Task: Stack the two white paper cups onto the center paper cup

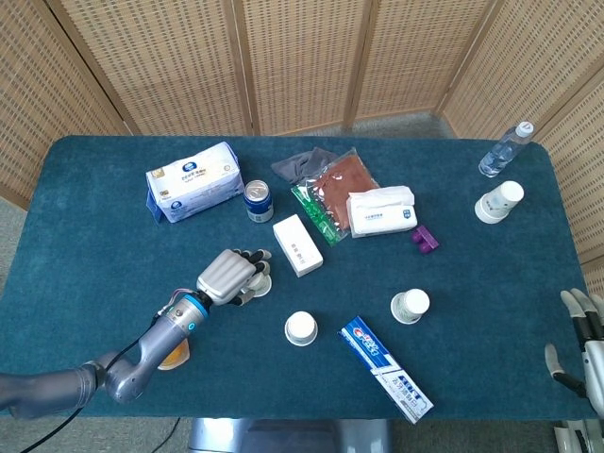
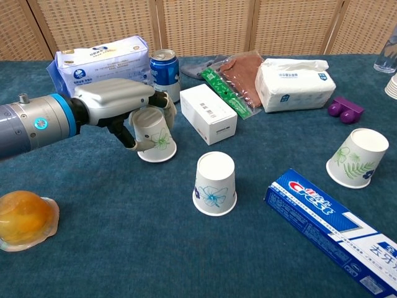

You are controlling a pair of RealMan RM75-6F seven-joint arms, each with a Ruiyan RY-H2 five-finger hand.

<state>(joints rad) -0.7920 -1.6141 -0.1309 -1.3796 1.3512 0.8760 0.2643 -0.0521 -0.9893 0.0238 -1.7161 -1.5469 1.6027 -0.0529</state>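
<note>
Three inverted white paper cups with printed patterns stand on the blue table. My left hand (image 1: 229,276) (image 2: 115,99) wraps around the left cup (image 1: 259,281) (image 2: 156,138), thumb in front and fingers curled over its top and back; the cup's rim still rests on the table. The center cup (image 1: 300,327) (image 2: 215,183) stands alone nearer the front edge. The right cup (image 1: 410,306) (image 2: 358,158) stands beside the toothpaste box. My right hand (image 1: 585,335) shows only at the bottom right corner of the head view, fingers apart and holding nothing.
A white box (image 1: 297,244) (image 2: 208,113) and a blue can (image 1: 258,200) (image 2: 165,76) stand just behind the left cup. A toothpaste box (image 1: 385,367) (image 2: 335,220) lies front right, and an orange jelly cup (image 2: 23,218) front left. Tissue packs, snack bags, a purple toy, a bottle and a cup stack (image 1: 497,201) sit further back.
</note>
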